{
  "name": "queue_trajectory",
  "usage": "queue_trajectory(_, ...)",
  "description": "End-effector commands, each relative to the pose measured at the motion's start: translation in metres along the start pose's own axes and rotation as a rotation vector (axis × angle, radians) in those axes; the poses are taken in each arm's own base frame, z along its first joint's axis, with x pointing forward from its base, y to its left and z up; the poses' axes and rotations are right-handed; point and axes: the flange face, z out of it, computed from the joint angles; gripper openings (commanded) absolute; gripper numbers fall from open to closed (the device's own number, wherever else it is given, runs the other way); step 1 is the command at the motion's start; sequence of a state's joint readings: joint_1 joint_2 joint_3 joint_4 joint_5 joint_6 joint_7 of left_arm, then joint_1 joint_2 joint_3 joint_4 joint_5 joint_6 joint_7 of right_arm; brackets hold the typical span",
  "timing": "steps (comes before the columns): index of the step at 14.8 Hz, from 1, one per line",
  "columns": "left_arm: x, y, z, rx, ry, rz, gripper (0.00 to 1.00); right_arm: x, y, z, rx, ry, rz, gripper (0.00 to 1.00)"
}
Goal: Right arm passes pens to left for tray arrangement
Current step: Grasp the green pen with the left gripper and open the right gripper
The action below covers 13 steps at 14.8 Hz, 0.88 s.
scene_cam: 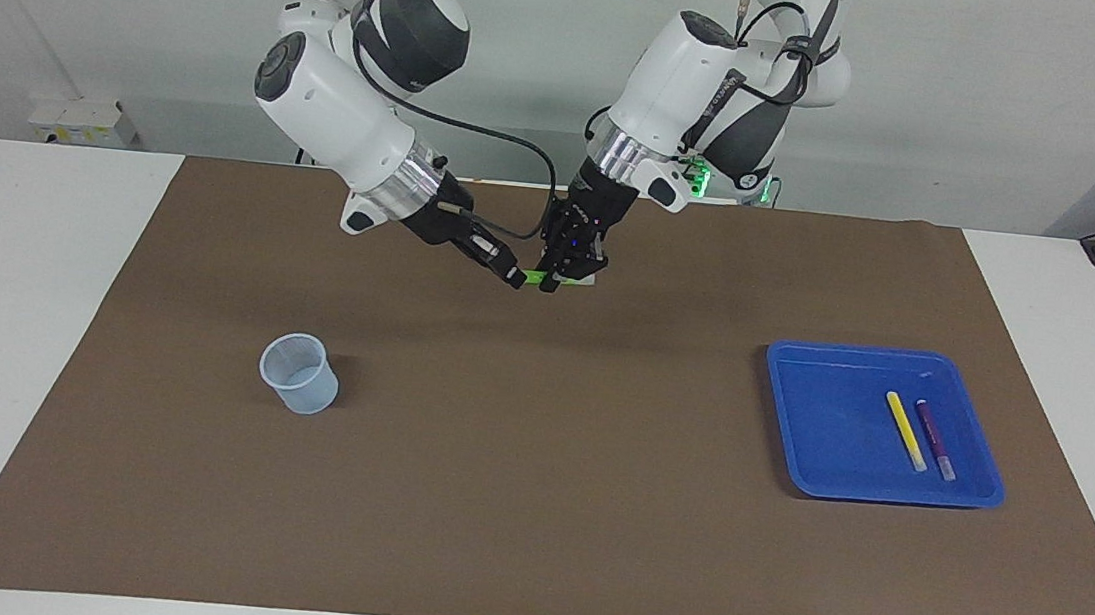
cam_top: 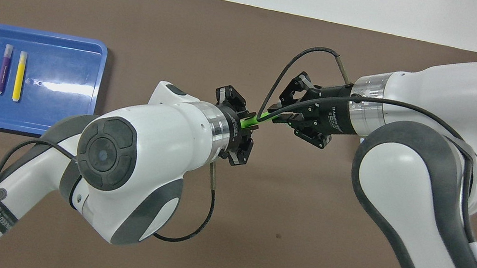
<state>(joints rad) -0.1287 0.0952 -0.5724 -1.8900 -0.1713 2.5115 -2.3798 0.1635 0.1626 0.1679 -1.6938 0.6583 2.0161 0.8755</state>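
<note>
Blue tray [scene_cam: 826,445] with two pens, yellow [scene_cam: 906,431] and purple [scene_cam: 936,440]; one cup [scene_cam: 299,373]; green pen [scene_cam: 538,279] clamped by right gripper, left gripper [scene_cam: 562,280] closing on it.

The right gripper holds one green pen over the brown mat, and the left gripper is closing on it.

You can see the left gripper [cam_top: 246,124] closing on one end of the green pen [cam_top: 252,121] and the right gripper clamped on the other (level between them), while your purple pen [cam_top: 3,68] and yellow pen [cam_top: 19,75] lie side by side, apart, in the blue tray [cam_top: 55,114].
</note>
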Motion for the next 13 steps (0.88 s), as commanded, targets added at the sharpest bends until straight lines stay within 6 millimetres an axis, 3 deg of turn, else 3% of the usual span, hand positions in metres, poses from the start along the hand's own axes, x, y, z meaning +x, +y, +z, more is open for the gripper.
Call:
queue_trajectory(1, -0.002, -0.014, -0.005, 0.028, 0.04, 0.1, 0.0, 0.002, 0.003, -0.009, 0.034, 0.009, 0.016, 0.11)
queue_trajectory(3, -0.008, -0.018, -0.006, 0.036, 0.035, 0.121, 0.0, 0.001, 0.003, -0.009, 0.035, 0.009, 0.017, 0.12)
queue_trajectory(4, -0.009, -0.018, -0.006, 0.038, 0.035, 0.13, 0.0, 0.0, 0.003, -0.009, 0.033, 0.01, 0.014, 0.19)
queue_trajectory(6, -0.012, -0.018, -0.007, 0.039, 0.032, 0.146, 0.0, 0.002, 0.003, -0.01, 0.03, 0.018, 0.01, 0.86)
queue_trajectory(7, -0.016, -0.021, -0.009, 0.045, 0.03, 0.173, 0.0, 0.004, 0.004, -0.012, 0.028, 0.025, 0.007, 1.0)
queue_trajectory(9, -0.018, -0.019, -0.01, 0.065, 0.041, 0.233, 0.0, 0.011, 0.009, -0.02, -0.002, 0.065, -0.054, 1.0)
queue_trajectory(13, -0.01, -0.019, -0.012, 0.139, 0.103, 0.48, 0.0, 0.036, 0.032, -0.061, -0.083, 0.135, -0.121, 1.0)
